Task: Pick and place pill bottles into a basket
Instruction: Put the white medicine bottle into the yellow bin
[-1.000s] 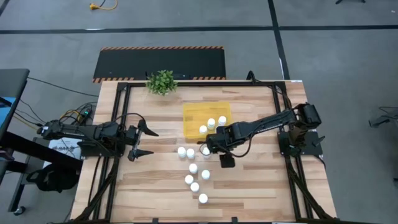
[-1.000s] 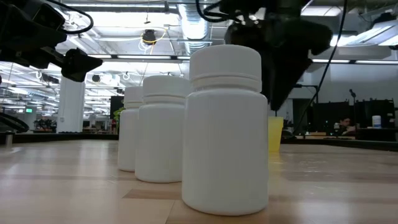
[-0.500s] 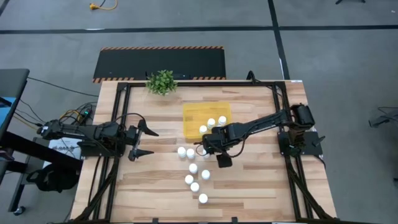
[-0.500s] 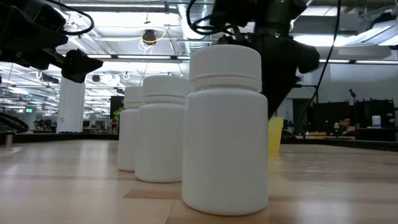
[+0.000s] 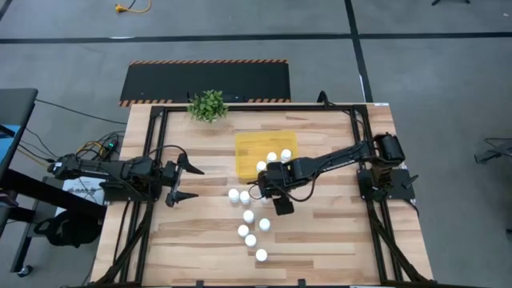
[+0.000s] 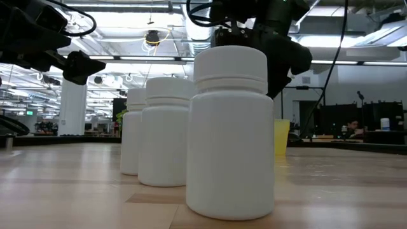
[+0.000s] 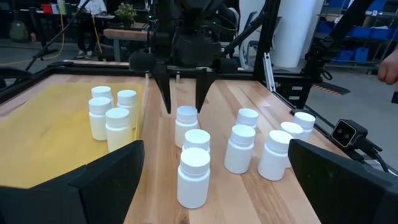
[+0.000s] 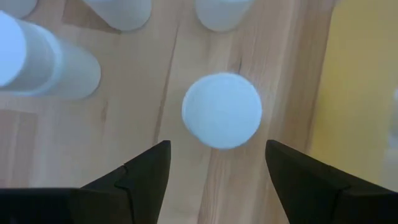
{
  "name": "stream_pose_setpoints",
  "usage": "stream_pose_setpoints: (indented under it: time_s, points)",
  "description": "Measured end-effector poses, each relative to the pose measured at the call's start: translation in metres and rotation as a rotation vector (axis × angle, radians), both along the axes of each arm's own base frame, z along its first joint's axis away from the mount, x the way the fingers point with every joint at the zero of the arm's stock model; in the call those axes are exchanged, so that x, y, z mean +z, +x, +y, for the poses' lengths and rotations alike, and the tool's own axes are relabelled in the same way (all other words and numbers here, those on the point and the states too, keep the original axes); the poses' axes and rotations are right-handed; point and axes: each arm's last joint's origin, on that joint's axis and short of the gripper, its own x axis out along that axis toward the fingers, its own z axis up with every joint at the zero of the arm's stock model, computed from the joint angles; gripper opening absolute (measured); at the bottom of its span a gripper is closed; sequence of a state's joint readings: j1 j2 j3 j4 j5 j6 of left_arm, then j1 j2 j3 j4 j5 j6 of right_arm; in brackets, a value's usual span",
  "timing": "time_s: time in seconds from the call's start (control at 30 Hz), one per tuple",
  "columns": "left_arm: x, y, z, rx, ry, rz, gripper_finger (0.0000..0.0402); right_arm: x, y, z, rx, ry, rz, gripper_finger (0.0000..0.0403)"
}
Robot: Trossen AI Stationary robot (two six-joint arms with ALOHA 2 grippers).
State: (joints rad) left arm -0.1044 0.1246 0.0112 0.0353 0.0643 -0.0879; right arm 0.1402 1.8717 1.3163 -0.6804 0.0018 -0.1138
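Observation:
The yellow basket [image 5: 254, 146] lies at the table's middle with four white pill bottles [image 7: 106, 119] standing in it. Several more pill bottles [image 5: 249, 217] stand on the wood on its near side. My right gripper [image 8: 217, 171] hangs open, pointing steeply down, above one upright bottle [image 8: 222, 111] close to the basket's near wall. Its fingers [image 7: 166, 93] stand above and to either side of the cap without touching it. My left gripper [image 5: 192, 182] waits open and level at the table's left.
A small green potted plant [image 5: 208, 105] stands at the far edge, left of the basket. Two bottles [image 5: 239, 195] stand just left of my right gripper. A line of bottles [image 5: 251, 240] runs toward the near edge. Bare wood lies right of them.
My right gripper has gone a little toward the table's left edge and down, tipping steeper, and now hangs over the bottle beside the basket's near wall. It has stayed open. No bottle has moved.

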Motion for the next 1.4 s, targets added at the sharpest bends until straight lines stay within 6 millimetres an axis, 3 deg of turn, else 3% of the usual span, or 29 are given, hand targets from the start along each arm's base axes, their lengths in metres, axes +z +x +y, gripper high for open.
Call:
stream_pose_setpoints:
  time_s: [1.4]
  points:
    - [-0.0001, 0.0000, 0.0000, 0.001, -0.002, 0.001, 0.0386, 0.0034, 0.0075, 0.0049, 0.012, 0.016, -0.090, 0.0255]
